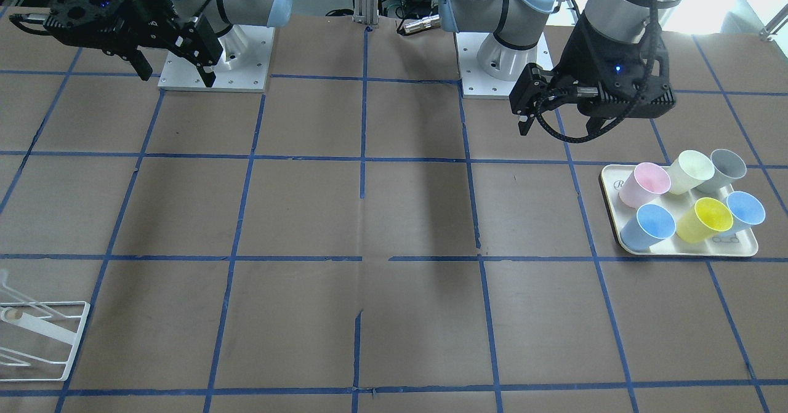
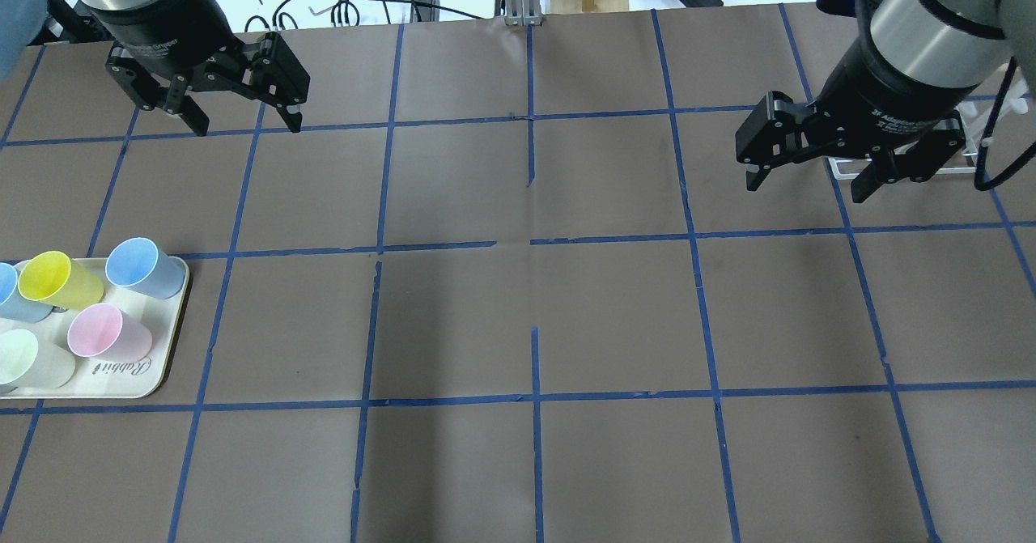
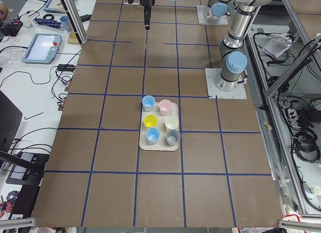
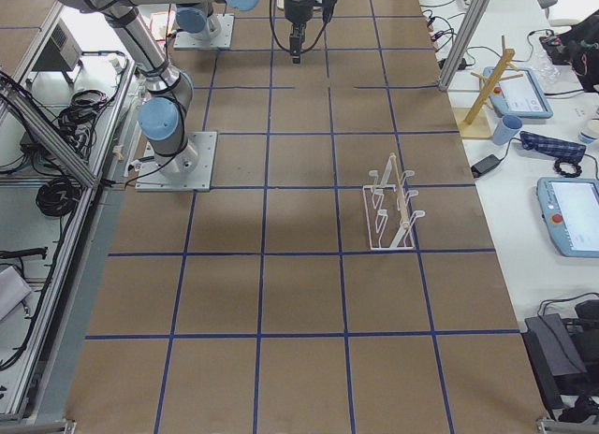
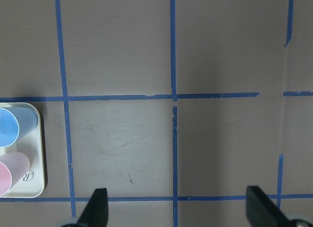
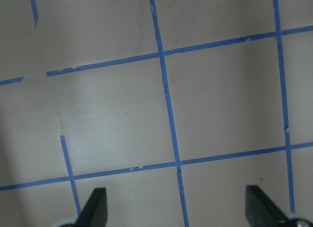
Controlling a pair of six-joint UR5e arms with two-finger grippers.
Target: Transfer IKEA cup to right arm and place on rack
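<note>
sitting upright on one cream tray at the robot's left end of the table are six cups: one yellow ikea cup, two blue cups, one pink cup, one pale cream cup and one grey cup. the yellow one stands between the blue pair in the row farther from the robot. one white wire rack stands at the right end; the left gripper and right gripper both hang above the table, pointing down, fingers spread wide, holding nothing.
</note>
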